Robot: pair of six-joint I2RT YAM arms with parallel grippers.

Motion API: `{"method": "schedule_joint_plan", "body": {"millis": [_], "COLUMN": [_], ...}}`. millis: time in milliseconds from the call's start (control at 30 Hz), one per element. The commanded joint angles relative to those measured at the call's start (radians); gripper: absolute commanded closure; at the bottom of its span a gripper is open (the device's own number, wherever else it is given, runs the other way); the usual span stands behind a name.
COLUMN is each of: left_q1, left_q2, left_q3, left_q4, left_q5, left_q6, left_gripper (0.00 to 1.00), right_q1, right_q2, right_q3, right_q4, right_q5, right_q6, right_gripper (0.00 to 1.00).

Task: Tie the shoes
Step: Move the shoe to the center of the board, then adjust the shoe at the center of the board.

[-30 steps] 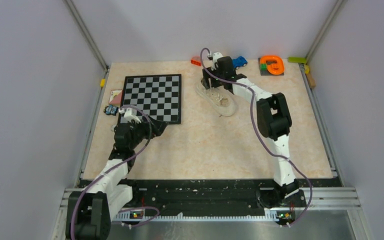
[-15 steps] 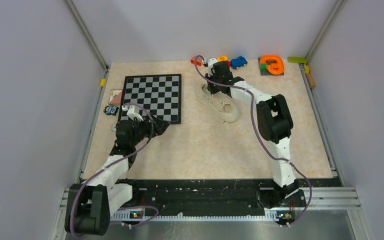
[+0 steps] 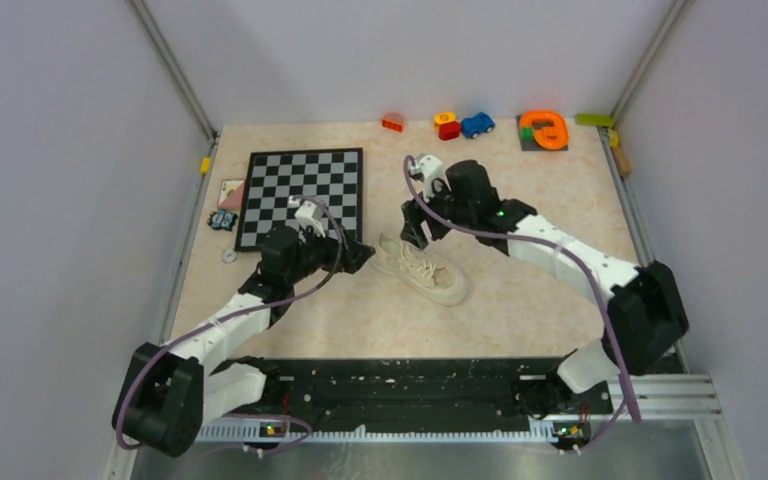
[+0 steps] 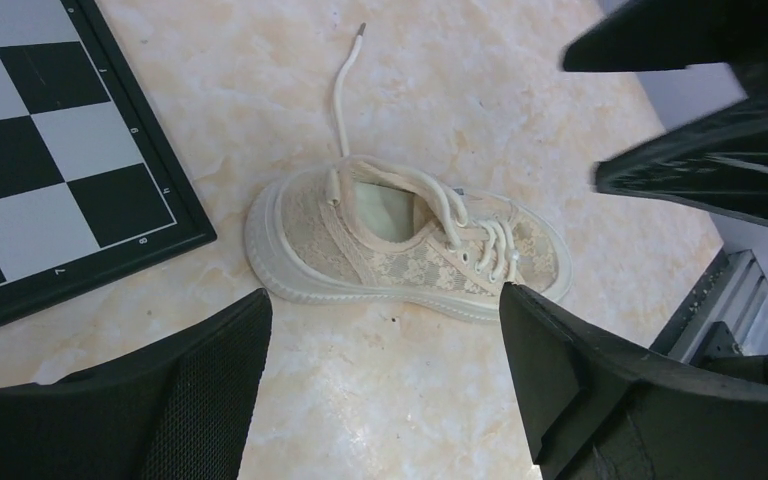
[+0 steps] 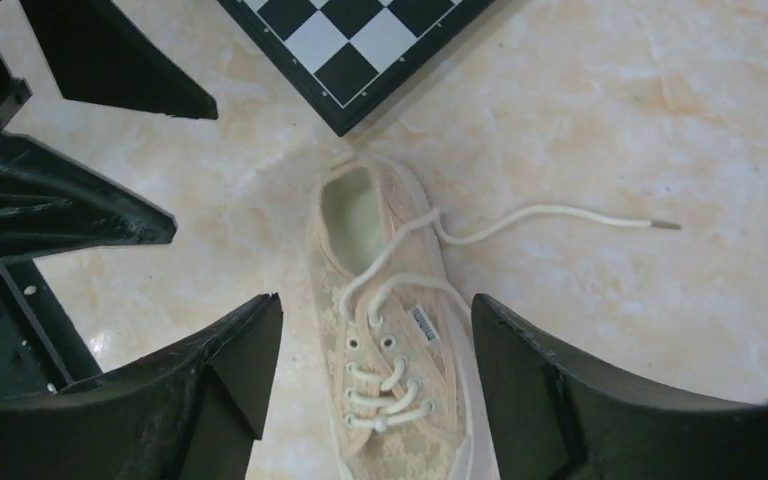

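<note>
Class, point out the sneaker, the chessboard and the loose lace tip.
sneaker (image 4: 400, 270): left wrist view, its side.
chessboard (image 3: 300, 180): top view, its middle.
lace tip (image 5: 666, 225): right wrist view, the aglet.

We see the left arm (image 3: 222, 325) and the right arm (image 3: 560, 255) with white links and black joints; behind the left claw (image 3: 358, 256) and the right claw (image 3: 418, 236) a purple cable (image 3: 406, 195) loops out; the black fingers (image 4: 600, 400) are wedge-shaped, one with a fine mesh pad (image 4: 215, 400); a green light (image 3: 501, 212) glows behind the right claw.
</note>
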Motion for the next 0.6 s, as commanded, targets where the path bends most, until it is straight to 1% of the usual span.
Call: {"method": "schedule_joint_plan", "body": {"millis": [0,33,100,167,267,367,433,467,533,567], "left_q1": [-0.013,-0.016,-0.019,-0.020,-0.018,-0.018,-0.019,-0.019,-0.017,-0.017], "left_q2": [0.078,0.102,0.150,0.197,0.271,0.381,0.442,0.469,0.522,0.551], "left_q3": [0.087,0.114,0.175,0.267,0.395,0.518,0.570,0.591,0.624,0.645], "left_q4": [-0.036,-0.053,-0.116,-0.193,-0.330,-0.442,-0.470,-0.478,-0.484,-0.496], "left_q5": [-0.030,-0.028,-0.032,-0.050,-0.126,-0.119,-0.098,-0.082,-0.045,-0.034], "left_q6": [0.045,0.046,0.057,0.084,0.134,0.164,0.158,0.155,0.153,0.146], "left_gripper": [0.13,0.15,0.18,0.18,0.18,0.19,0.20,0.23,0.42,0.46], "right_q1": [-0.017,-0.017,-0.015,-0.004,0.027,0.054,0.080,0.096,0.130,0.144], "right_q2": [-0.202,-0.251,-0.348,-0.436,-0.550,-0.621,-0.638,-0.639,-0.625,-0.613], "right_q3": [-0.139,-0.188,-0.278,-0.364,-0.474,-0.574,-0.627,-0.652,-0.693,-0.704], "right_q4": [0.027,0.028,0.013,-0.018,-0.050,-0.042,-0.024,-0.007,0.042,0.056], "right_q5": [0.091,0.109,0.128,0.130,0.101,0.052,0.046,0.046,0.076,0.100], "right_q6": [0.221,0.261,0.317,0.355,0.414,0.489,0.540,0.562,0.596,0.612], "right_gripper": [0.22,0.21,0.26,0.28,0.33,0.38,0.43,0.44,0.46,0.47]}}
